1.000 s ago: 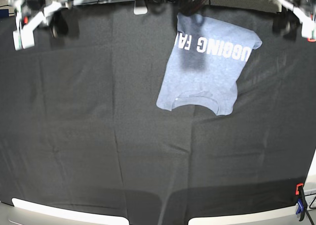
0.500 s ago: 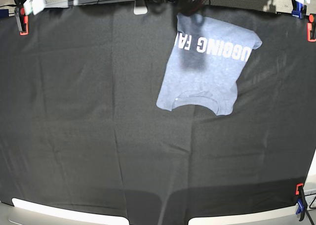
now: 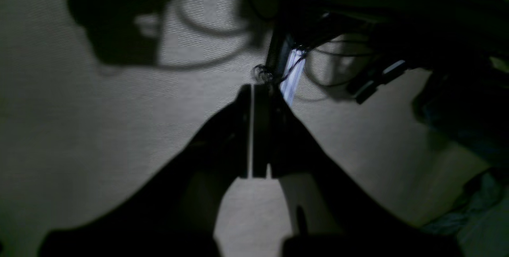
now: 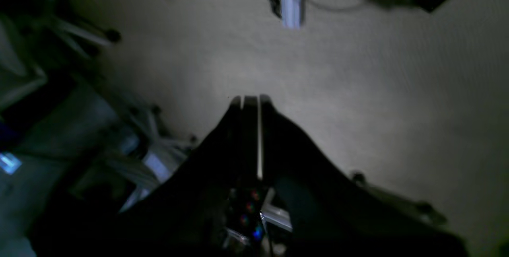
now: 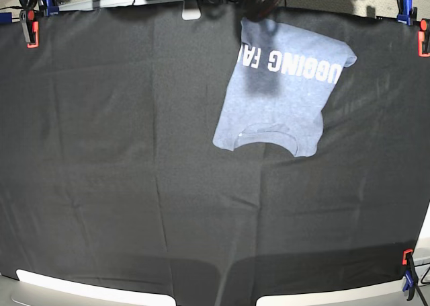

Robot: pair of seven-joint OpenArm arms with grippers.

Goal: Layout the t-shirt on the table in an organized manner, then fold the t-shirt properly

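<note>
Shirt (image 5: 279, 84) laid flat on bench (image 5: 101, 185), at 1 o'clock of base view, lettering up, neck toward 6 o'clock. Left gripper (image 3: 254, 90) and right gripper (image 4: 250, 100): jaws clenched, nothing grasped.

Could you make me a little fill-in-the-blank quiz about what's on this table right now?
1. The t-shirt lies on a table covered in ____ cloth.
2. The shirt's lettering is ____ in colour.
3. In the base view, the shirt lies toward the ____ edge.
4. The left gripper fingers are ____.

Answers: black; white; far; shut
</note>
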